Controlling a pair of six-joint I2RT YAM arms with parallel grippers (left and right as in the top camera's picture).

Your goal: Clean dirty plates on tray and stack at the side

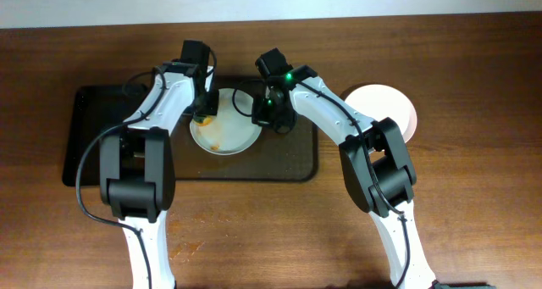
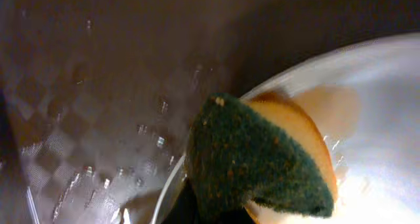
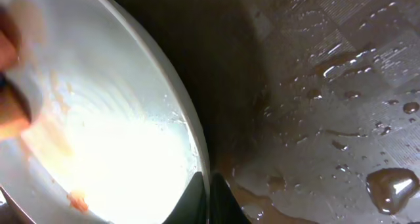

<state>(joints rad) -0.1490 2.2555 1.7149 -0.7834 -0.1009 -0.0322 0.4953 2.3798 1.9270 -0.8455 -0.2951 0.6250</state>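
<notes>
One white plate (image 1: 227, 135) with orange sauce smears lies on the brown tray (image 1: 288, 158). My left gripper (image 1: 203, 113) is shut on a green-and-yellow sponge (image 2: 256, 158), which is pressed on the plate's left rim (image 2: 380, 119). My right gripper (image 1: 264, 115) is shut on the plate's right rim; the right wrist view shows its fingers (image 3: 209, 198) pinching the edge of the plate (image 3: 118, 132). Orange smears remain on the plate's inside. A clean-looking white plate (image 1: 389, 102) sits on the table to the right of the tray.
The tray surface is wet, with water drops and a brownish puddle near the right fingers (image 3: 328, 86). The tray's left half (image 1: 93, 136) holds nothing. Wooden table surrounds the tray.
</notes>
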